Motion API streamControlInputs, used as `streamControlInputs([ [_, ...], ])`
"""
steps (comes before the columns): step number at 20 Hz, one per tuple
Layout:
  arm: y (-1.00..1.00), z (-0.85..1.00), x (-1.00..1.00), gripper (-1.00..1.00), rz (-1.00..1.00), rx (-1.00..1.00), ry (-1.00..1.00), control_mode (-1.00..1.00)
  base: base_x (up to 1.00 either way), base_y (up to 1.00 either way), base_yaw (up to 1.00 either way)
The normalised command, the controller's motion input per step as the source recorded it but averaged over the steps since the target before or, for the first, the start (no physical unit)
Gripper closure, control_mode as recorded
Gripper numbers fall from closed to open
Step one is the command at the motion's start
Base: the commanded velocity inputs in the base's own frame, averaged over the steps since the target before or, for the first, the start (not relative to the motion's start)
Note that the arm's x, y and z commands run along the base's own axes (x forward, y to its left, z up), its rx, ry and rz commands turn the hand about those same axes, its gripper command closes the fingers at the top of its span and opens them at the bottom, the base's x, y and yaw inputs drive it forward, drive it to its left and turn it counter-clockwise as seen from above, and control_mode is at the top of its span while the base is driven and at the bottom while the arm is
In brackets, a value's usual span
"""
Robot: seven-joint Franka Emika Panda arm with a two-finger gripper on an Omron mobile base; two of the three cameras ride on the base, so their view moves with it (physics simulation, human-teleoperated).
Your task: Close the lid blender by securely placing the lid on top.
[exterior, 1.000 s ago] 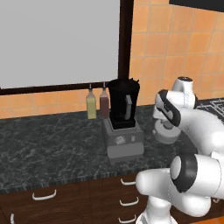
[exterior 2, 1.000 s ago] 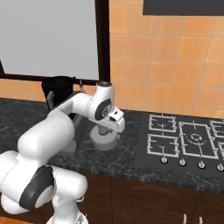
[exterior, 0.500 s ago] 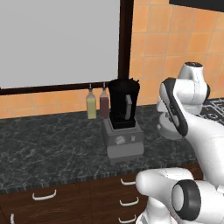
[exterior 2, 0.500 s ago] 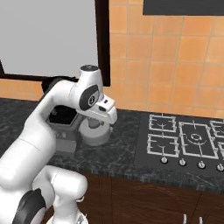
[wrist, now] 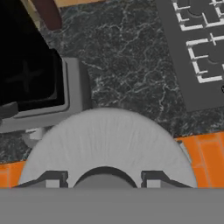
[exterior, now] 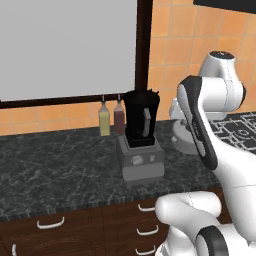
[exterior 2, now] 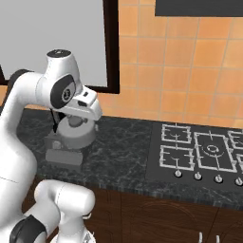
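Lid (wrist: 109,144) in gripper (wrist: 104,178) beside blender (exterior: 141,135)

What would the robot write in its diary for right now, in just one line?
step: carry lid to jar | gripper: shut on lid | lid: in the air, beside blender | blender: jar mouth open, no lid on

The white arm rises from the base, bends at a high elbow and folds down toward the counter. Its gripper (wrist: 104,178) points downward, fingers (wrist: 52,179) clamped either side of the lid (wrist: 107,144) (knob between them), held aloft.
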Motion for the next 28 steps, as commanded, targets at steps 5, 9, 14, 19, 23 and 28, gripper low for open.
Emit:
streamControlInputs([
  [5, 0.55, 1.00, -0.05, 1.00, 0.09, 0.00, -0.07, -1.00, 0.00, 0.00, 0.00],
  [9, 0.62, 1.00, 0.37, 1.00, 0.14, 0.00, -0.06, -1.00, 0.00, 0.00, 0.00],
  [14, 0.46, 1.00, 0.32, 1.00, 0.15, 0.00, 0.00, -1.00, 0.00, 0.00, 0.00],
  [19, 0.42, 0.51, 0.58, 1.00, 0.04, 0.00, 0.00, -1.00, 0.00, 0.00, 0.00],
  [23, 0.15, 0.00, 0.69, 1.00, 0.00, 0.00, 0.00, -1.00, 0.00, 0.00, 0.00],
  [28, 0.00, 0.00, 0.43, 1.00, -0.01, 0.00, 0.00, -1.00, 0.00, 0.00, 0.00],
])
